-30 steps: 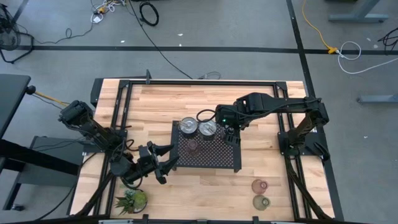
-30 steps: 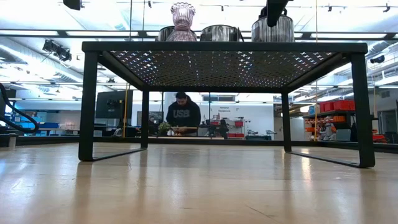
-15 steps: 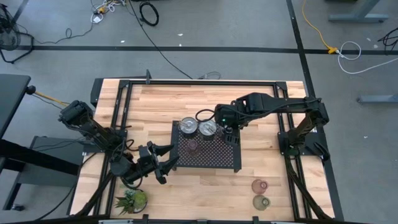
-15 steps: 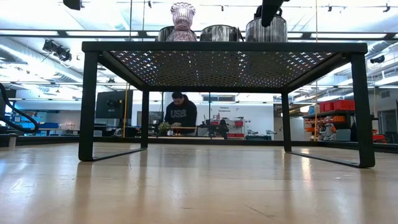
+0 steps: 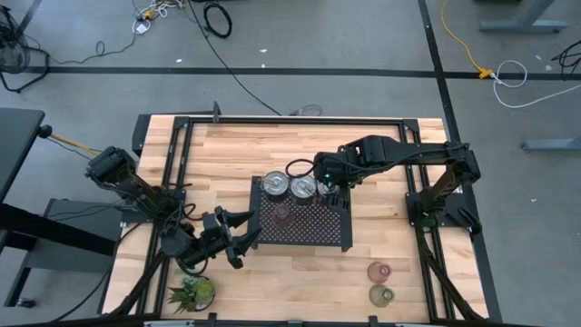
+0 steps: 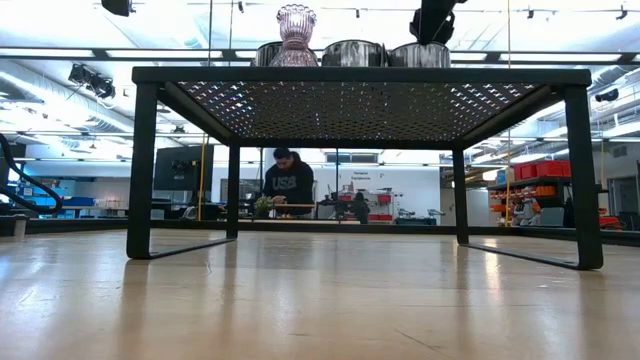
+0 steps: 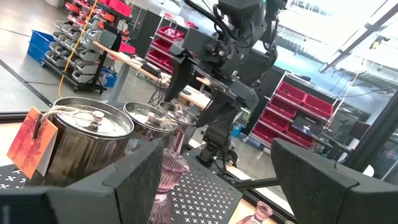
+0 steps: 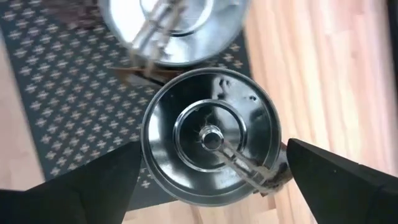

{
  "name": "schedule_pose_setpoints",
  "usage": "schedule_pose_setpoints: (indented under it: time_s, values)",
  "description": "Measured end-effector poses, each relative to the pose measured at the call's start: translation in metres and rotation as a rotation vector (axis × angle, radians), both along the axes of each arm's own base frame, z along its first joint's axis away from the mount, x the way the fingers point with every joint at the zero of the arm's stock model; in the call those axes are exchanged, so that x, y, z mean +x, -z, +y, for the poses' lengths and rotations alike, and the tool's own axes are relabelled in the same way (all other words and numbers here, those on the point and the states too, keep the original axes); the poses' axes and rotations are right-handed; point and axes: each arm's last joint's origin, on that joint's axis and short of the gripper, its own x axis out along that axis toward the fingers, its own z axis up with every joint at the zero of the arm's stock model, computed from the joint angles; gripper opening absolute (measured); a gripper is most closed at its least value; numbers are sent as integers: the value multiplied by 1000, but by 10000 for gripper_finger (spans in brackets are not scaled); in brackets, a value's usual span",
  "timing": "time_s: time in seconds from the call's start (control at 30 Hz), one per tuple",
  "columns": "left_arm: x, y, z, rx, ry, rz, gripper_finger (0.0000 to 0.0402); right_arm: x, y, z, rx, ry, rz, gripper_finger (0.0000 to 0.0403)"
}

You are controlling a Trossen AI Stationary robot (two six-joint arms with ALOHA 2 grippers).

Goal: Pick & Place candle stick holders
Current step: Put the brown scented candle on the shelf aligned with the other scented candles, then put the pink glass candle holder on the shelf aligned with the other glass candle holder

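Three silver candle stick holders [image 5: 300, 186] now stand on the mesh tray [image 5: 309, 232]. The third [image 8: 208, 138], just released, sits between the right gripper's [image 8: 211, 163] spread fingers; left gripper [image 5: 243, 238] waits half-open. Two glass holders [image 5: 379, 283] remain.

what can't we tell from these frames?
- Third silver holder: high view, hidden under the right gripper.
- Contact with the black mesh tray: low view, the holder base sits behind the tray rim.
- Loose glass holders: high view, too small for detail.
- Orange tag on a silver holder: left wrist view, print unreadable.
- Left gripper: parked beside the tray.
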Motion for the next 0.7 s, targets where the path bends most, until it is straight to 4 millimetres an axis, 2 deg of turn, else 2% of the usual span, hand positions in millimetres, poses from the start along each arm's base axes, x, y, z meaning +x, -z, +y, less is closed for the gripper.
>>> schedule_pose_setpoints:
  time_s: [0.3, 0.7]
  values:
    - [0, 0, 0, 1, -2, 1, 298, -13, -4, -10, -8, 95, 57, 394]
    - [0, 0, 0, -6, -6, -1, 298, -14, -11, -1, 143, 65, -2, 394]
